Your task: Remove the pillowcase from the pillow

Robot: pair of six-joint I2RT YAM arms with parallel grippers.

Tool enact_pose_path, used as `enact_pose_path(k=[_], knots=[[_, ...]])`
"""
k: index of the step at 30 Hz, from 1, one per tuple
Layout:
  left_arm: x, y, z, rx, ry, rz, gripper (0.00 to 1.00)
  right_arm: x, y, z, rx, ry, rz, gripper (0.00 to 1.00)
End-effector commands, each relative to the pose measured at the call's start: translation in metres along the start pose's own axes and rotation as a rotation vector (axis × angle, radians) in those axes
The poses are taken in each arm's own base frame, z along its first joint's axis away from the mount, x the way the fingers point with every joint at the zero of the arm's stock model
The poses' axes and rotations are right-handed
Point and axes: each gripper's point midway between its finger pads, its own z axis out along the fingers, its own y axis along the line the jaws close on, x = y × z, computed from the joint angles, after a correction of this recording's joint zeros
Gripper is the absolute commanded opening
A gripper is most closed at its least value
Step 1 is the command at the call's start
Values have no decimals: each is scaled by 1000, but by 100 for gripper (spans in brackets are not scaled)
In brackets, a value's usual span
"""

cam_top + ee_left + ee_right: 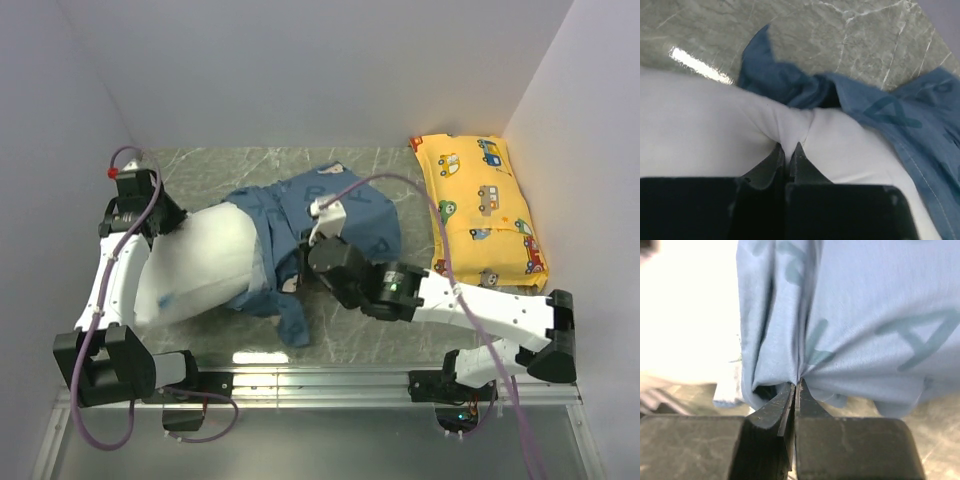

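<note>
The white pillow (195, 265) lies left of centre on the table, its left half bare. The dusty-blue pillowcase (345, 215) still covers its right end and bunches toward the middle. My left gripper (788, 148) is shut on a pinch of the pillow (715, 130) at its left end, with the pillowcase (920, 115) lying beyond it to the right. My right gripper (796, 385) is shut on a gathered fold of the pillowcase (865, 315) near the cover's open edge; in the top view its fingers are hidden under its wrist (335, 265).
A yellow car-print pillow (482, 205) lies along the right wall. The marble tabletop (230, 165) shows behind and in front of the pillow. White walls close in left, back and right. A metal rail (320, 380) runs along the near edge.
</note>
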Motion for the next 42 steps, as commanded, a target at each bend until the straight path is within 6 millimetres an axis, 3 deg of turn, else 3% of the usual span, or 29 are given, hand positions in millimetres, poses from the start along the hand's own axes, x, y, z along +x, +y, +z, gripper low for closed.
enact_pose_path(k=[1, 2, 3, 4, 5, 6, 7, 12, 13, 17, 19, 20, 21, 23, 24, 26, 27, 29, 32, 33, 35, 36, 37, 38, 41, 42], knots=[[-52, -48, -25, 128, -145, 89, 9, -110, 11, -52, -25, -178, -22, 0], [-53, -55, -26, 145, -139, 102, 14, -114, 12, -47, 1, -167, -63, 0], [-60, -66, -34, 163, -151, 115, 20, -146, 18, -57, -3, -215, -41, 0], [-59, -74, -38, 177, -148, 138, 33, -151, 18, -56, 12, -207, -79, 0], [-62, -79, -42, 177, -155, 147, 40, -150, 22, -43, 27, -189, -104, 0], [-69, -87, -52, 188, -173, 156, 47, -162, 31, -42, -17, -191, -90, 0], [-73, -92, -58, 197, -186, 158, 57, -166, 22, -30, 1, -181, -83, 0], [-110, -114, -117, 261, -309, 167, 71, -145, 0, 36, 13, -90, -58, 0], [-113, -115, -126, 266, -319, 171, 74, -136, -8, 57, 20, -55, -55, 0], [-113, -124, -156, 319, -337, 174, 75, -118, -25, 98, 45, 11, -48, 0], [-93, -116, -147, 315, -287, 154, 75, -109, -32, 110, 55, 33, -46, 0], [-89, -115, -155, 340, -306, 141, 75, -104, -34, 119, 59, 40, -46, 0], [-68, -100, -136, 308, -255, 132, 75, -106, -43, 125, 72, 40, -39, 0], [-58, -85, -134, 282, -274, 82, 75, -102, -50, 137, 83, 62, -33, 0], [-38, -71, -117, 251, -229, 74, 75, -109, -53, 140, 80, 55, -23, 0], [-23, -60, -111, 245, -212, 32, 76, -110, -55, 145, 82, 61, -29, 0], [-7, -52, -96, 233, -178, 23, 76, -115, -54, 146, 79, 50, -30, 0], [4, -46, -87, 229, -155, -24, 77, -115, -53, 149, 81, 56, -44, 0], [23, -36, -66, 204, -111, -73, 79, -122, -55, 146, 88, 54, -52, 16], [34, -31, -57, 193, -85, -81, 78, -124, -54, 144, 86, 54, -55, 34], [38, -32, -46, 202, -71, -104, 73, -135, -50, 130, 61, 31, -40, 51], [43, -28, -40, 186, -59, -111, 68, -131, -51, 126, 54, 38, -32, 64], [45, -27, -36, 179, -52, -124, 49, -133, -49, 120, 46, 32, -24, 68], [48, -25, -29, 170, -42, -129, 42, -144, -45, 105, 23, 5, -12, 74], [53, -25, -20, 170, -25, -136, 15, -139, -29, 80, -53, 20, -2, 78], [55, -23, -18, 168, -20, -135, 11, -119, -14, 75, -83, 54, -25, 81]])
